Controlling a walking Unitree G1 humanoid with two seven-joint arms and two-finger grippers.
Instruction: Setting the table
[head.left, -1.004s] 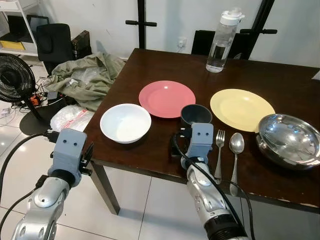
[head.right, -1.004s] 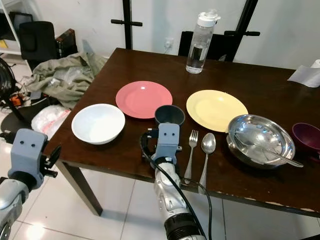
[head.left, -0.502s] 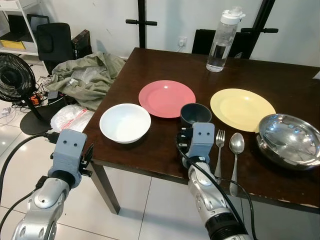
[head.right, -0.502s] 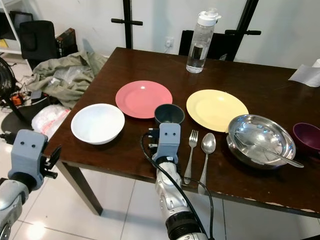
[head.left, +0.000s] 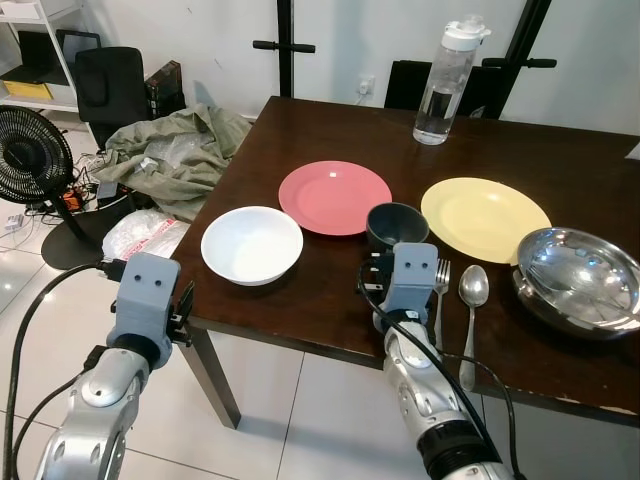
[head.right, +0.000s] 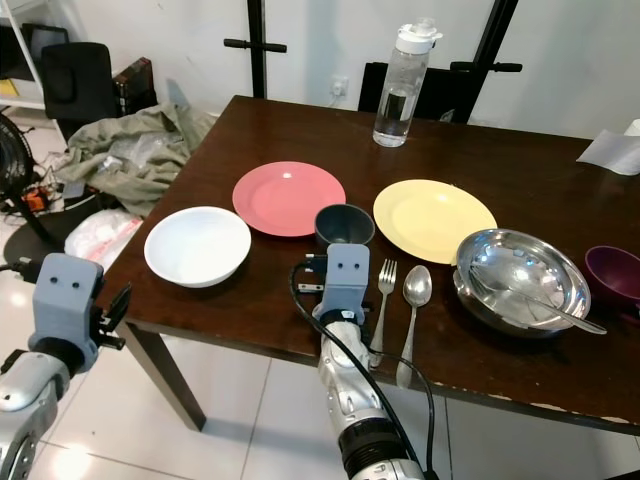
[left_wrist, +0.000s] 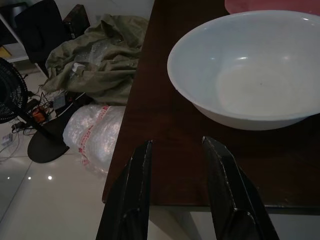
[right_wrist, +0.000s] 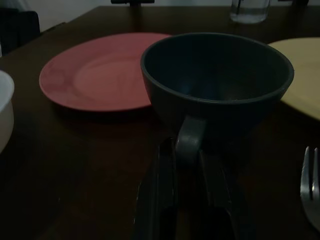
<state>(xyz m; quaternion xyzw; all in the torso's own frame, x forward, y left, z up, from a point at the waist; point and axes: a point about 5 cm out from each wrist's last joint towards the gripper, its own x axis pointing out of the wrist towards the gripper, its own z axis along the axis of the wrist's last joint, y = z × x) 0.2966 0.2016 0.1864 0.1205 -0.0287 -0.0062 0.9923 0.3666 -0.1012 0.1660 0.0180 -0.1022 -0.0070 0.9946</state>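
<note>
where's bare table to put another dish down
Free: the far strip between the bottle and the pink plate, and the front edge before the white bowl. Crowded: cup, right gripper, fork, spoon, yellow plate, steel bowl.

Both arms are built of rounded, polished silver segments that catch the room's light, joined by dark rings; the right forearm ends low down in a ribbed black collar. Each wrist carries a boxy blue-grey housing with softened corners and two small dark round marks side by side on its face. A thick black cable loops out from the side of each housing and runs back along the arm; a thinner black lead trails beside it on the right. The left pincer (left_wrist: 176, 192) has two long, matte black fingers (left_wrist: 132, 195), flat-sided and tapering to blunt tips. The right pincer (right_wrist: 187, 150) has the same dark slender fingers (right_wrist: 162, 190), dim in shade.
</note>
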